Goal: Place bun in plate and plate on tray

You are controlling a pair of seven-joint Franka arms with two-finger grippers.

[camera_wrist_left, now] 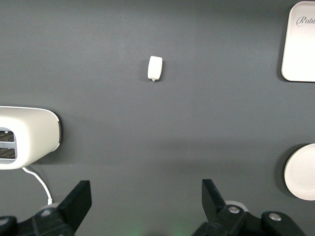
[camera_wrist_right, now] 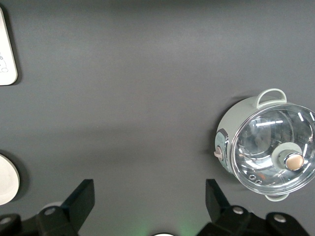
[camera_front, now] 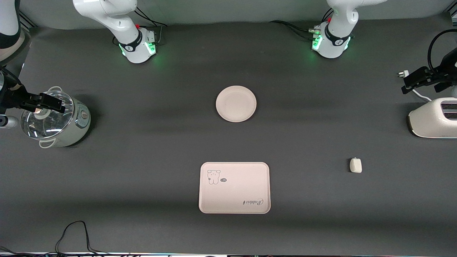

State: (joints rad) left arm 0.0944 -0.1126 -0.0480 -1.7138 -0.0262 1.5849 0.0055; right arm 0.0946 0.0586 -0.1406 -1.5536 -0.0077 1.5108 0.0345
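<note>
Cream-white plate (camera_front: 236, 104) sits mid-tabletop with nothing in it. Pink tray (camera_front: 234, 188), cartoon animal and "Rabbit" print, lies nearer the front camera than the plate, well apart from it, nothing on it. Bun (camera_front: 355, 165) lies alone on the bare tabletop toward the left arm's end, well apart from both plate and tray.

Pot (camera_front: 57, 119) with a glass lid stands at the right arm's end; through the lid nothing shows inside. White toaster (camera_front: 433, 117) stands at the left arm's end, its cord trailing beside it.

Dark grey mat (camera_front: 142, 171) covers the tabletop; a loose black cable (camera_front: 73, 235) lies at the edge nearest the front camera.

Count: one plate, one tray, one bun, one pot, one toaster, two arms.

Left gripper (camera_front: 410, 84) hangs over the toaster end, jaws spread wide, holding nothing. Right gripper (camera_front: 43, 102) hangs over the pot, jaws also wide, empty.
</note>
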